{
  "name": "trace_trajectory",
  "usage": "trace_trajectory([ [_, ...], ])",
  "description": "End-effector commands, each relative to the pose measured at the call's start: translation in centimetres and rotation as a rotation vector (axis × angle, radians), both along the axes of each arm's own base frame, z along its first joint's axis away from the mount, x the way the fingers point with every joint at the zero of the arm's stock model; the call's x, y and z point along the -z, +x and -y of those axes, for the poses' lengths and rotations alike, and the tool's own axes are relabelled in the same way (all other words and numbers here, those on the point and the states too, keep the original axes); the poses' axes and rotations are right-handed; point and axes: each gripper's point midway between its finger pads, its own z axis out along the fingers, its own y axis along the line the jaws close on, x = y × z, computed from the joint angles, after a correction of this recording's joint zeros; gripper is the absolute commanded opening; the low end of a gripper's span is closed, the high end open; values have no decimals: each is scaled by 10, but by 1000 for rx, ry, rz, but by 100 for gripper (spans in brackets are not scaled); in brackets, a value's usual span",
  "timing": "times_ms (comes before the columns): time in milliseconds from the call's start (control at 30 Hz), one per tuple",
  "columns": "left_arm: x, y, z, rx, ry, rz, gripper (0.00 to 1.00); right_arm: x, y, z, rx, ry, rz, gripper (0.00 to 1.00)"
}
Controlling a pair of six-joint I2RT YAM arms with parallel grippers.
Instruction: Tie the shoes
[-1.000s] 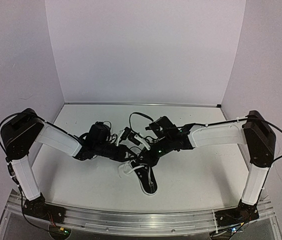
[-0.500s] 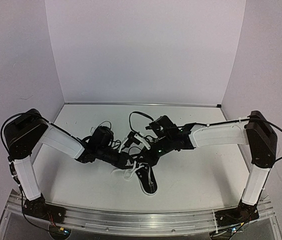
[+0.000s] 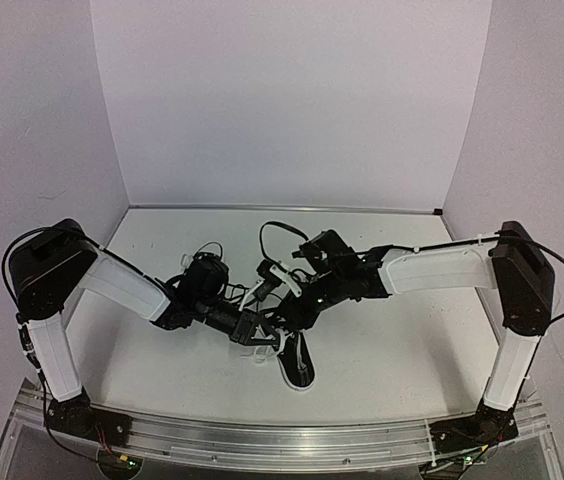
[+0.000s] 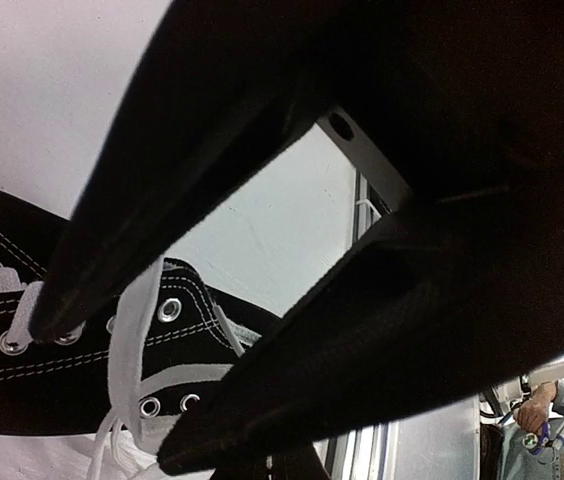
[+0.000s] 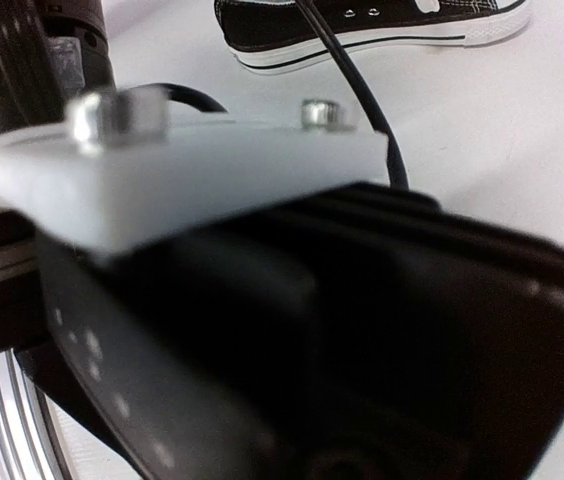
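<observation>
Top view: both arms reach in to the middle of the white surface [image 3: 402,350]. The left fingers [image 3: 253,331] and right fingers [image 3: 285,311] sit just beside each other there, low over the shoe [image 3: 298,369]. The shoe is a black sneaker lying just below centre frame, one dark, white-rimmed end toward the bottom edge. A second shoe can't be made out in this view.

Left wrist view: the left fingers [image 4: 112,235] are spread apart, with a clear gap between the tips. The shoe [image 4: 22,400] fills the lower left of the frame, metal eyelets [image 4: 169,309] showing. A flat white lace [image 4: 134,330] runs up through the gap between the two tips. The upper tip sits on or just over the eyelet row. The lace is not pinched and the fingers are not closed on anything.

Right wrist view: it is mostly blocked by a blurred black block [image 5: 312,330] under a white plate [image 5: 182,160], with a black cable [image 5: 352,90] above. The shoe [image 5: 362,25] lies on its sole at the top edge. The right fingers aren't readable here or from the top, so I can't tell if they are spread or closed.
</observation>
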Motion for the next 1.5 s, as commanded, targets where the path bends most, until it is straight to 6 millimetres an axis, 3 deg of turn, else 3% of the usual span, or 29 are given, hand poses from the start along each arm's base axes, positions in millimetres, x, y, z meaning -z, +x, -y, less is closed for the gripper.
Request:
trace_trajectory([
  [0, -6, 2, 7, 18, -57, 34, 0, -28, 0, 1, 8, 71, 19, 34],
  [167, -3, 7, 6, 8, -56, 33, 0, -38, 1, 25, 50, 83, 19, 36],
  [400, 0, 10, 4, 8, -57, 30, 0, -32, -4, 47, 98, 65, -1, 33],
  [600, 0, 10, 4, 14, -64, 30, 0, -5, -12, 48, 98, 42, -73, 27],
  [1067, -6, 4, 4, 62, -87, 11, 0, -10, -11, 47, 30, 10, 121, 33],
  [1333, -3, 4, 4, 93, -90, -11, 0, -37, -16, 47, -5, 38, 316, 34],
  [1467, -3, 3, 5, 111, -96, -19, 0, -34, -26, 49, -57, -1, 400, 35],
])
